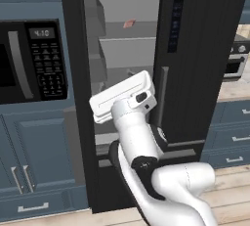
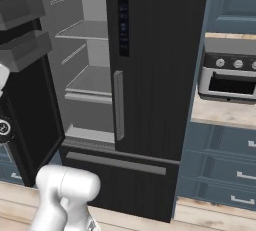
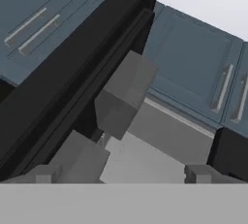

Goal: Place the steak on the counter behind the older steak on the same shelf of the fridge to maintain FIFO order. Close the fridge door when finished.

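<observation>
A small pinkish steak [image 1: 129, 23] lies on the top grey shelf [image 1: 128, 37] inside the black fridge [image 1: 195, 49]. The older steak is out of view. The left fridge door [image 1: 75, 73] stands open, its grey bins [image 2: 24, 50] facing inward. The right door [image 2: 155, 65] is shut. My white hand [image 1: 123, 97] hangs in front of the open compartment, well below the steak. In the hand view my gripper [image 3: 122, 174] is open and empty, with the fingertips [image 3: 43, 174] far apart, looking along the door's black edge and a grey bin [image 3: 123, 94]. The beige counter [image 2: 220, 115] is at the right.
A black microwave [image 1: 34, 61] sits in the blue cabinets left of the fridge. A toaster oven [image 2: 230, 80] stands on the counter at the right. Lower grey shelves [image 2: 92, 82] and the freezer drawer [image 2: 120, 162] lie below. Wooden floor runs along the bottom.
</observation>
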Tool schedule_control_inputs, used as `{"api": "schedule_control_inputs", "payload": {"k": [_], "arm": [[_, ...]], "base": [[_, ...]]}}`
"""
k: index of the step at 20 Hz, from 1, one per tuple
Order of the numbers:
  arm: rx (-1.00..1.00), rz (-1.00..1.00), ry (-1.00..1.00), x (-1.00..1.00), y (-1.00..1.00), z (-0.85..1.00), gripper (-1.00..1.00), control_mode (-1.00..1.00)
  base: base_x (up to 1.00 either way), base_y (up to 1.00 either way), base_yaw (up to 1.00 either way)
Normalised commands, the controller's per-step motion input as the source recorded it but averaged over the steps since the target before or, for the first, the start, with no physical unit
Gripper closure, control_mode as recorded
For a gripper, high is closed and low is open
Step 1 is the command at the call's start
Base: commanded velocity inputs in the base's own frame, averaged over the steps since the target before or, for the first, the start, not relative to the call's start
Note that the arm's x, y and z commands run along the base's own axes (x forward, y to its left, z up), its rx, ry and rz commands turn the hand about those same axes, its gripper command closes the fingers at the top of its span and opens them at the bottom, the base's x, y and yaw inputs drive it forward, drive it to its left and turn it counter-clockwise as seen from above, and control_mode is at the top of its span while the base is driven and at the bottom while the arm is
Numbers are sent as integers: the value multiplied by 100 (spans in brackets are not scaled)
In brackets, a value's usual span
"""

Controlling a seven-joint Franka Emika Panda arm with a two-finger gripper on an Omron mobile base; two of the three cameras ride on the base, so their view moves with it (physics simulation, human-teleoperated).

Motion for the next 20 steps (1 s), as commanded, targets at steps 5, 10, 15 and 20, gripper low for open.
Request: {"api": "schedule_control_inputs", "payload": {"k": [5, 10, 15, 20], "arm": [[10, -15, 20, -100, 33, 1, -100, -100], [7, -21, 22, -88, 61, -5, -100, -100], [1, -19, 10, 10, 61, -35, -100, -100], [1, -8, 0, 65, 51, -38, -100, -100]], "base": [[0, 0, 0], [0, 0, 0], [0, 0, 0], [0, 0, 0]]}}
